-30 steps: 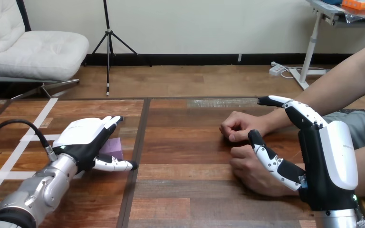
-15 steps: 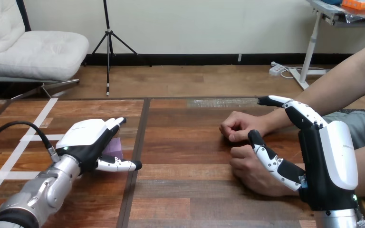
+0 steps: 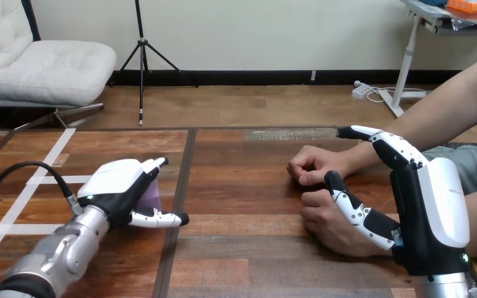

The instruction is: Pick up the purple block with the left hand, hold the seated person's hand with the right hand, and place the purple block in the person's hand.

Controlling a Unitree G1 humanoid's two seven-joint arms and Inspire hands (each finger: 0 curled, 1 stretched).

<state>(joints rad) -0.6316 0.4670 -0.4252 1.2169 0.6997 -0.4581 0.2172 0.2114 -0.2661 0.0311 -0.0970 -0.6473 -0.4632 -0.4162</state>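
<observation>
The purple block [image 3: 153,198] lies on the table at the left, mostly covered by my left hand [image 3: 119,185]. That hand is open: its straight fingers reach over the block's top and the thumb lies along the table at the block's near side. At the right my right hand [image 3: 431,208] stands on edge, open. Its fingers stretch out above the person's forearm and its thumb hangs in front of the wrist of the person's nearer hand [image 3: 320,218]. I cannot tell whether they touch. The person's farther hand [image 3: 309,165] rests as a loose fist on the table.
A dark seam [image 3: 177,205] runs down the wooden table just right of the block. White tape lines [image 3: 34,186] cross the table's left part. The person's two forearms come in from the right edge.
My left hand has slid a little to the right, covering more of the purple block. The right hand and the person's hands have stayed put.
</observation>
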